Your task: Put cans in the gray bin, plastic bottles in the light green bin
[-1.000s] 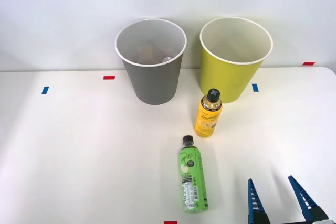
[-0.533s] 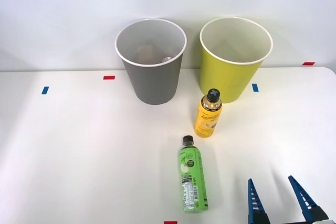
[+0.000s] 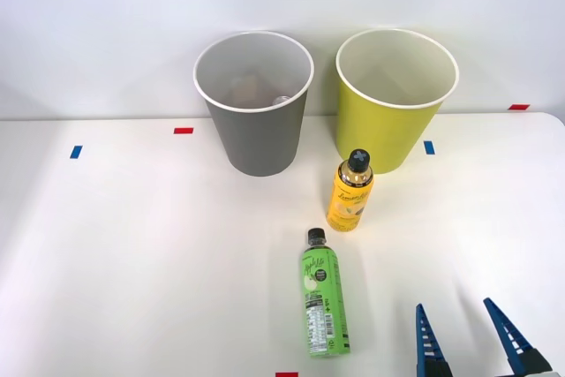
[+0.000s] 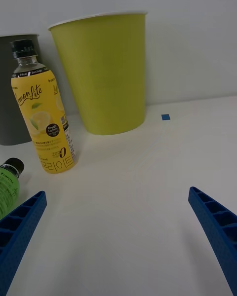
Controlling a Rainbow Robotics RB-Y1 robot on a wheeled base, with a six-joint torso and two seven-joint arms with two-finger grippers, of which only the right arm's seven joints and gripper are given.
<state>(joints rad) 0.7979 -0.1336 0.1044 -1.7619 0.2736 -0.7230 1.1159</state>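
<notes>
Low over the table's [image 3: 132, 262] near right corner — right gripper [image 3: 470, 340], fingers [image 3: 428, 337] wide apart, empty; green bottle [image 3: 322, 302] just left.

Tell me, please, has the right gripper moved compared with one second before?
Yes, slightly. In the front view, the right gripper sits a little lower toward the near edge, judged against the green bottle, which lies unmoved.

Cut off at the lower right frame edge in the front view: gripper [image 3: 470, 335], only finger tips visible. In the wrist view, mostly cropped at the left edge: green bottle [image 4: 8, 185], gray bin [image 4: 15, 93]. Contents inside gray bin [image 3: 253, 103] too faint to identify.
</notes>
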